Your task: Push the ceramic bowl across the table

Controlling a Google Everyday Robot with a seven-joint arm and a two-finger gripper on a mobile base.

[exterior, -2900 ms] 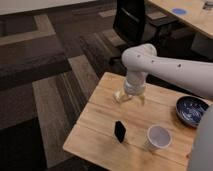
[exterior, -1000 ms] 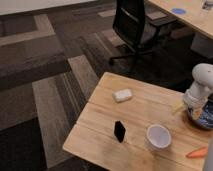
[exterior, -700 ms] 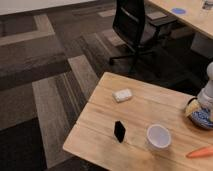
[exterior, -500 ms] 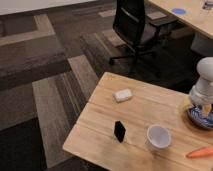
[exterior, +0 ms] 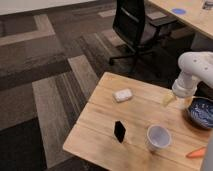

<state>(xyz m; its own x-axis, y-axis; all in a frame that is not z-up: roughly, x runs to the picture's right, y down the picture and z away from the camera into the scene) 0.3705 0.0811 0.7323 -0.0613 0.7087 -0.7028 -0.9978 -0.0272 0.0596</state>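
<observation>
- Worktop (exterior: pixel 102 125): light wooden planks, visible grain, matt.
- Ceramic bowl (exterior: pixel 204 112): glossy dark blue glaze, finely speckled inside.
- Gripper (exterior: pixel 178 101), just left of the bowl's rim: yellowish, under the arm's (exterior: pixel 197 67) smooth white casing.
- Cup (exterior: pixel 159 137): white, matt, paper-like.
- Floor (exterior: pixel 50 65): rough-looking carpet.

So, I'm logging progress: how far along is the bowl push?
Done: the gripper hangs high near the left rim of the ceramic bowl. In hand: whether they touch is unclear. Left: apparently little or none; the bowl lies at the right end of the table.
</observation>
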